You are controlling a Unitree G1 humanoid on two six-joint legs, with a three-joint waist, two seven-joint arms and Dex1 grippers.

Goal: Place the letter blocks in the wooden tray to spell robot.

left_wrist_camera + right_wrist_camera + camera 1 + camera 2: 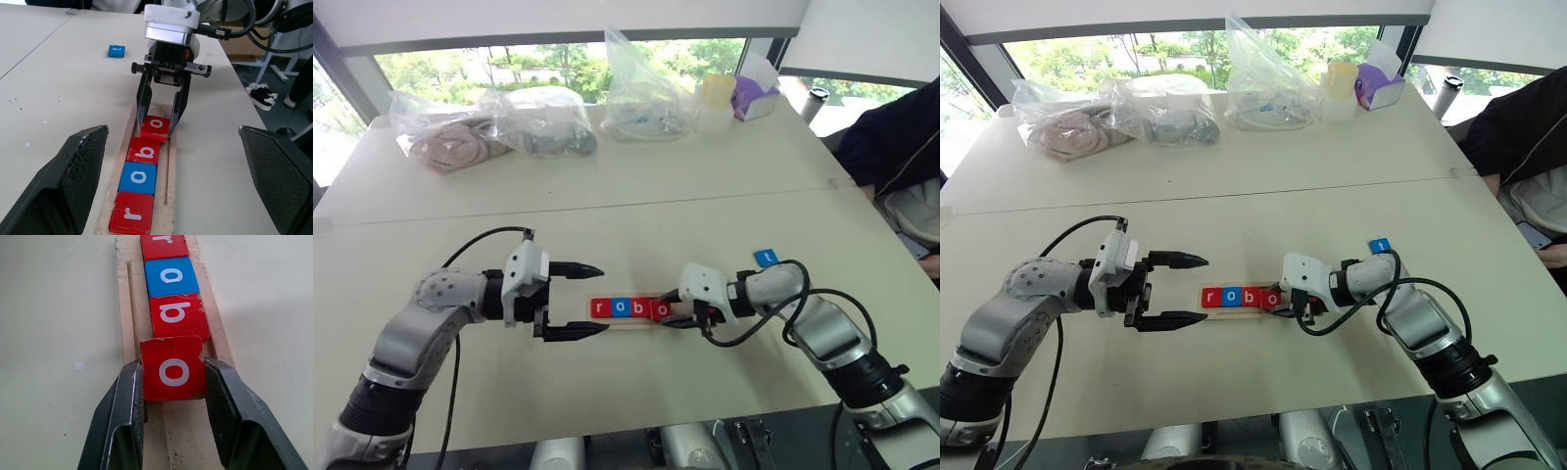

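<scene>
On the left, the left pincer [590, 300] stands with fingers wide apart at the left end of the wooden tray [169, 172]. We find r, o and b seated in the tray. We note the right pincer [172, 382] clamped on the red o block [172, 368], over the fourth place. We see the blue t block [766, 258] on the worktop [636, 211], well apart.

wooden tray [636, 324] right end hidden behind right pincer [677, 315], person [901, 147] cut off

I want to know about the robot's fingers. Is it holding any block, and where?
Its right gripper pinches the red o block by two opposite side edges. The left gripper holds nothing.
</scene>
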